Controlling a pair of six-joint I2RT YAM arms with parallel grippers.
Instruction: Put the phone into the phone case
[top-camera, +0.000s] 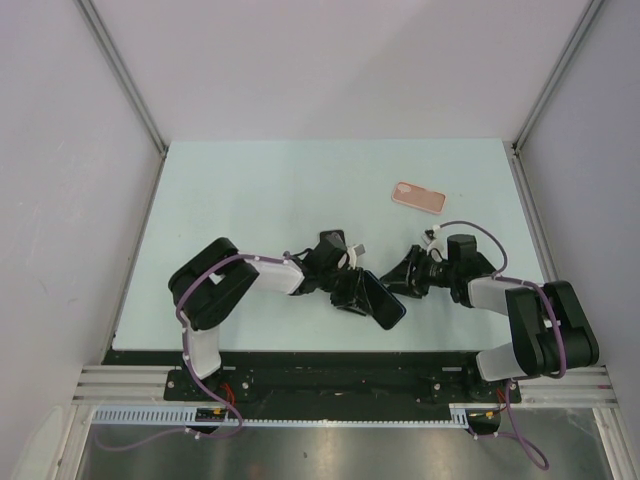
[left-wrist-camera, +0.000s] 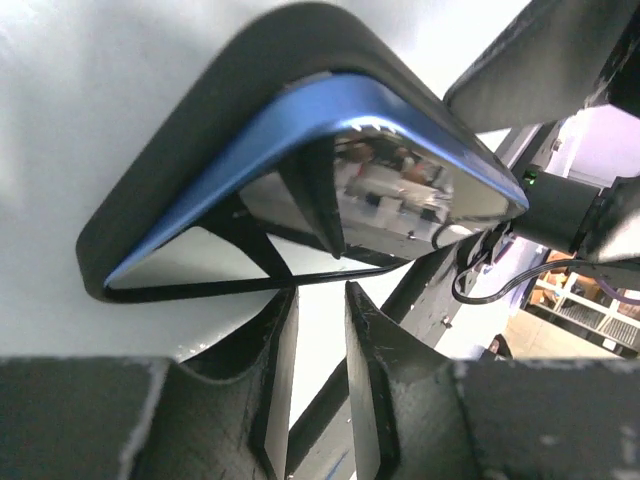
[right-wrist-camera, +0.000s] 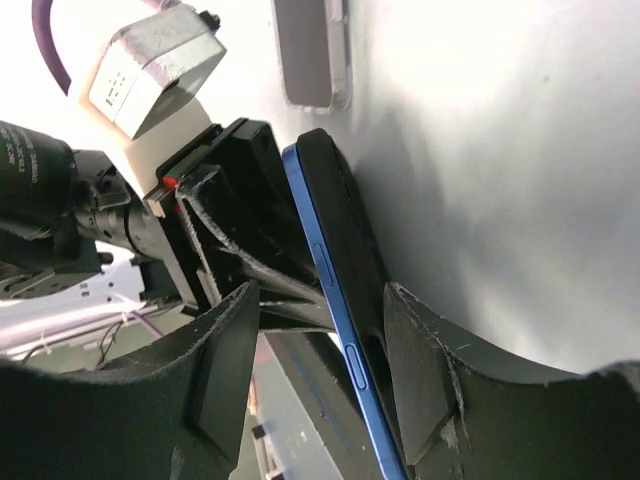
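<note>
A blue-edged phone (left-wrist-camera: 400, 190) with a mirror-like screen sits partly inside a black phone case (left-wrist-camera: 190, 140). The pair is held tilted on edge above the table near the front (top-camera: 385, 305). My left gripper (left-wrist-camera: 320, 290) is nearly shut, its fingertips (left-wrist-camera: 280, 320) at the case's thin near edge; in the top view (top-camera: 352, 292) it meets the case from the left. My right gripper (right-wrist-camera: 322, 292) is open and straddles the phone's blue side (right-wrist-camera: 322, 255) and the case (right-wrist-camera: 352, 230). Its right finger (right-wrist-camera: 420, 350) is close to the case's back. It shows in the top view (top-camera: 398, 278) too.
A pink phone-shaped case (top-camera: 418, 197) lies flat at the back right of the pale table (top-camera: 250, 190); a dark grey phone-shaped thing shows in the right wrist view (right-wrist-camera: 312, 50). Grey walls enclose the table on three sides. The two arms' wrists are close together at the front centre.
</note>
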